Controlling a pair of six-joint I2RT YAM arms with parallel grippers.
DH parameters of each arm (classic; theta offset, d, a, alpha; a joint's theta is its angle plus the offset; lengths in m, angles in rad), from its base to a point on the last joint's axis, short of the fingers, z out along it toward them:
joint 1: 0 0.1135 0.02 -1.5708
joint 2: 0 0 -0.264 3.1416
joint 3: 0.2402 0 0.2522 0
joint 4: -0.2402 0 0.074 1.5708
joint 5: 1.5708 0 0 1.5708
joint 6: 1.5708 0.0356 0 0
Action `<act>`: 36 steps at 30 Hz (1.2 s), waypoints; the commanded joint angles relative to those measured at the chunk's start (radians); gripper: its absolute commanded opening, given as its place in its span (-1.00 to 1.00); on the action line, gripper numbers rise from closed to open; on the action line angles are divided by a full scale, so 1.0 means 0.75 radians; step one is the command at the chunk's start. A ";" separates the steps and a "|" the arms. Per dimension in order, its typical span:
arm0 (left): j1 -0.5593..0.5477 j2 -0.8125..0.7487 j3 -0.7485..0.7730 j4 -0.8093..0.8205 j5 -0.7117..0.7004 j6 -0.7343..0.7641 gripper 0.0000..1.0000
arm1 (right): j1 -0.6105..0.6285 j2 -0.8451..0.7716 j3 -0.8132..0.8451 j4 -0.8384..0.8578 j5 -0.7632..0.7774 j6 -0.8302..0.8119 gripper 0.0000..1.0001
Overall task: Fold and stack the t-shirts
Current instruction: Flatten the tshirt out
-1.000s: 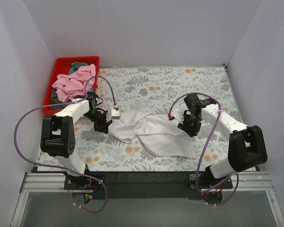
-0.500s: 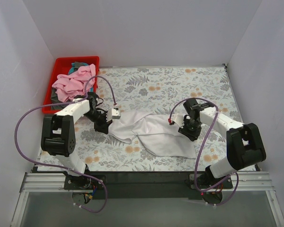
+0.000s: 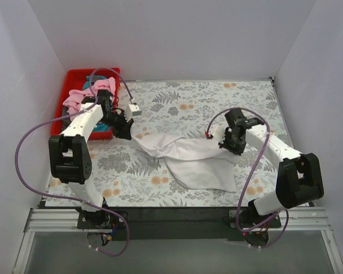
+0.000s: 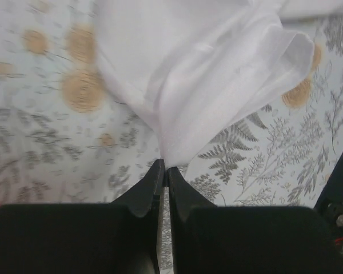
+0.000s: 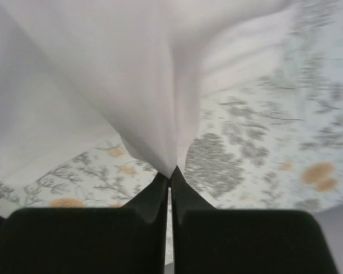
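white t-shirt (image 3: 191, 162): slung between tools | left tool (image 4: 164, 169): pinching its edge | right tool (image 5: 170, 178): pinching its edge

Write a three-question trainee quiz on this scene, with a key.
1. True or false: the left gripper is shut on the white shirt.
2. Where is the pink shirt? A: in the red bin. B: spread flat. C: folded in a stack.
3. What does the right gripper hold?

Key: 1 true. 2 A. 3 the white shirt.
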 commanded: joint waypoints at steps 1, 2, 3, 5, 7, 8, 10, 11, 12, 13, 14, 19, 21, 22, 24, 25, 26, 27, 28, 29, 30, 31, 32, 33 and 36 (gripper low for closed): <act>0.026 -0.033 0.254 0.068 0.126 -0.324 -1.00 | -0.046 -0.097 0.279 0.050 0.096 -0.024 -0.97; 0.026 -0.037 0.347 0.102 0.131 -0.484 -1.00 | -0.054 -0.095 0.347 0.050 0.124 -0.030 -0.97; 0.026 -0.041 0.399 0.139 0.125 -0.567 -1.00 | -0.065 -0.089 0.410 0.050 0.137 -0.040 -0.97; 0.026 -0.045 0.481 0.272 0.070 -0.799 -1.00 | -0.085 -0.070 0.605 0.058 0.194 -0.058 -0.97; 0.026 -0.061 0.591 0.413 0.000 -0.935 -1.00 | -0.110 -0.034 0.812 0.060 0.221 -0.073 -0.97; 0.026 -0.068 0.630 0.454 -0.057 -0.976 -1.00 | -0.120 -0.021 0.879 0.064 0.237 -0.077 -0.97; 0.026 -0.092 0.716 0.566 -0.137 -1.107 -1.00 | -0.132 0.018 1.074 0.076 0.282 -0.087 -0.97; 0.026 -0.102 0.739 0.599 -0.224 -1.146 -1.00 | -0.149 0.028 1.138 0.086 0.306 -0.091 -0.97; 0.026 -0.119 0.763 0.628 -0.262 -1.193 -1.00 | -0.153 0.036 1.190 0.095 0.323 -0.093 -0.97; 0.026 -0.123 0.816 0.665 -0.290 -1.204 -1.00 | -0.155 0.044 1.231 0.119 0.337 -0.107 -0.97; 0.026 -0.131 0.839 0.679 -0.309 -1.214 -1.00 | -0.159 0.048 1.300 0.137 0.366 -0.116 -0.97; 0.022 -0.219 0.888 0.802 -0.436 -1.210 -1.00 | -0.161 -0.011 1.323 0.368 0.460 -0.195 -0.97; 0.022 -0.266 0.884 0.839 -0.454 -1.198 -1.00 | -0.161 -0.027 1.327 0.428 0.503 -0.234 -0.97; 0.022 -0.282 0.880 0.869 -0.462 -1.194 -1.00 | -0.163 -0.045 1.327 0.489 0.515 -0.246 -0.97; 0.006 -0.319 0.878 0.876 -0.463 -1.171 -1.00 | -0.163 -0.058 1.317 0.546 0.550 -0.279 -0.97; -0.010 -0.331 0.872 0.880 -0.467 -1.163 -1.00 | -0.163 -0.070 1.309 0.599 0.560 -0.291 -0.97; -0.053 -0.342 0.864 0.878 -0.475 -1.143 -1.00 | -0.163 -0.072 1.303 0.620 0.568 -0.302 -0.97; -0.080 -0.356 0.858 0.868 -0.489 -1.130 -1.00 | -0.165 -0.074 1.301 0.635 0.579 -0.322 -0.97; -0.108 -0.356 0.859 0.843 -0.522 -1.126 -1.00 | -0.163 -0.070 1.301 0.661 0.587 -0.328 -0.97; -0.141 -0.358 0.868 0.831 -0.554 -1.126 -1.00 | -0.163 -0.068 1.309 0.671 0.595 -0.332 -0.97; -0.146 -0.362 0.882 0.819 -0.567 -1.142 -1.00 | -0.165 -0.068 1.321 0.676 0.601 -0.332 -0.97; -0.146 -0.368 0.888 0.800 -0.581 -1.152 -1.00 | -0.161 -0.076 1.331 0.682 0.605 -0.332 -0.97; -0.146 -0.376 0.892 0.794 -0.632 -1.167 -1.00 | -0.163 -0.080 1.350 0.684 0.611 -0.332 -0.97; -0.146 -0.405 0.888 0.790 -0.655 -1.187 -1.00 | -0.161 -0.091 1.352 0.686 0.613 -0.328 -0.97; -0.146 -0.507 0.833 0.788 -0.712 -1.224 -1.00 | -0.161 -0.158 1.336 0.688 0.624 -0.320 -0.97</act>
